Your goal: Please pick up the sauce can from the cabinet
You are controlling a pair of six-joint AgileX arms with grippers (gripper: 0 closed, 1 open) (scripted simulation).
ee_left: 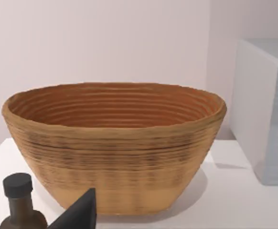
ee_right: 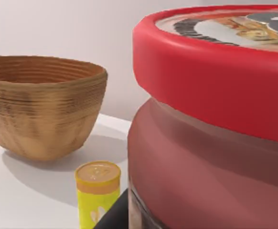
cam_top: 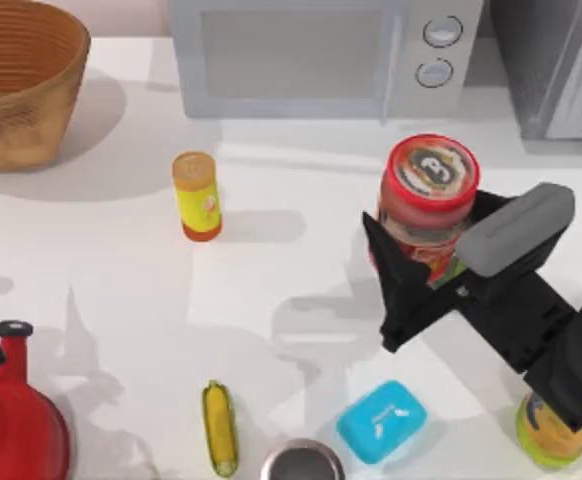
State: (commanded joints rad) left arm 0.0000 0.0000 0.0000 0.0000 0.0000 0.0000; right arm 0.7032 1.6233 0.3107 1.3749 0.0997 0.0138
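Right gripper (cam_top: pixel 433 262): clamping the sauce can (cam_top: pixel 429 205) from both sides, holding it upright above the table's right half, so contents are staying level.
Left gripper (ee_left: pixel 79 212): parked near left; fingers' state unclear.
Cabinet (cam_top: pixel 551 65): sitting far right, well apart from the can.

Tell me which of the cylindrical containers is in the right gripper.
The sauce can, red-lidded, sits between the right gripper's fingers; the yellow canister stands alone, farther left.

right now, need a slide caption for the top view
Right gripper holds the sauce can above the table, in front of the microwave.
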